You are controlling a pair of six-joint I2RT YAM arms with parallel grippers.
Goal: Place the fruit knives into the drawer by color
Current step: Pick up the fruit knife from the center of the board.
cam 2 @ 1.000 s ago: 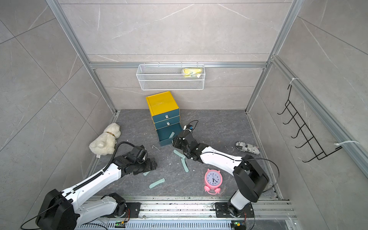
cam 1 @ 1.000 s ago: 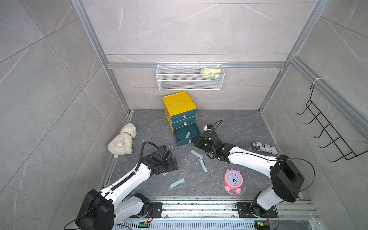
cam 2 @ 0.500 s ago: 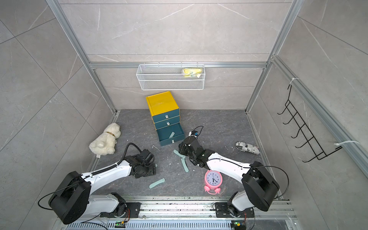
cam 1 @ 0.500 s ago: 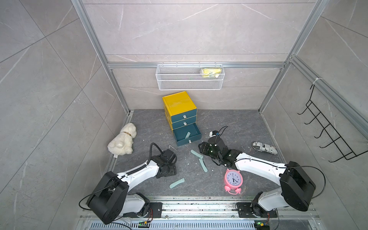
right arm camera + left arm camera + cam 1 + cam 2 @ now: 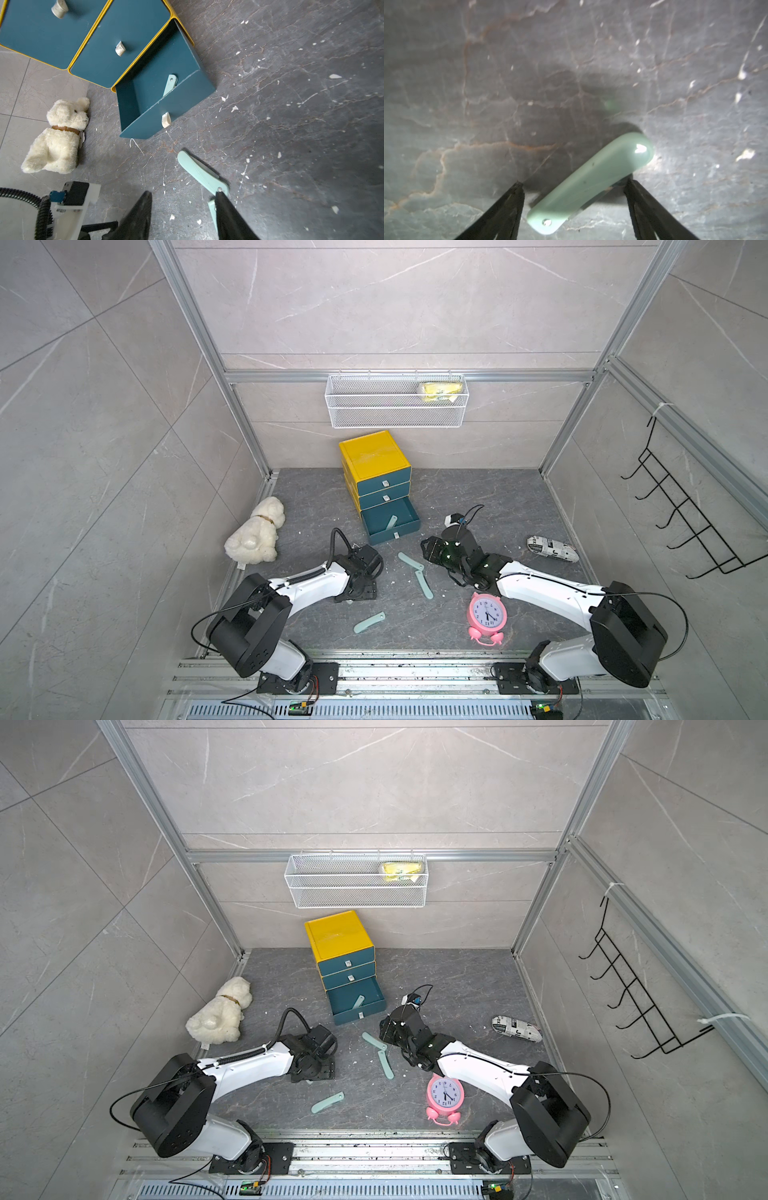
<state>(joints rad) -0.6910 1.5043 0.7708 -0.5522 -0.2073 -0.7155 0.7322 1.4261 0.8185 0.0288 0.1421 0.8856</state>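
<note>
The table (image 5: 478, 497) is dark grey and marbled, flecked with white chips, and boxed in by pale tiled walls on an aluminium frame. A plush dog (image 5: 255, 537) lies by the left wall. A pink alarm clock (image 5: 487, 616) stands near the front, and a newsprint-patterned roll (image 5: 552, 548) rests near the right wall.

Containers now. The yellow cabinet (image 5: 374, 456) sits at the back with its top two teal drawers shut. The bottom drawer (image 5: 382, 536) is pulled out, and one mint knife (image 5: 391, 521) sits inside it, toward the front. On the back wall hangs a white wire basket (image 5: 374, 414) with a yellow packet (image 5: 440, 390) at its right end. A black hook rack (image 5: 681, 522) hangs on the right wall.

Out on the table, two closed mint knives lie in a V just in front of the open drawer. A closed mint knife (image 5: 369, 622) lies nearer the front rail.

The left hand (image 5: 574, 184) is down at the table, fingers spread either side of a fifth mint knife (image 5: 589, 182) lying flat between them. One finger is close against it and the other is clear, so there is no grip. The right hand (image 5: 182, 197) is open too, with bare table between its fingers. One fingertip sits over the hinge of one knife in the V, though I cannot tell if it touches.

Open table stretches behind the right arm to the back wall. The middle, between the hands, holds just the two knives in the V.
</note>
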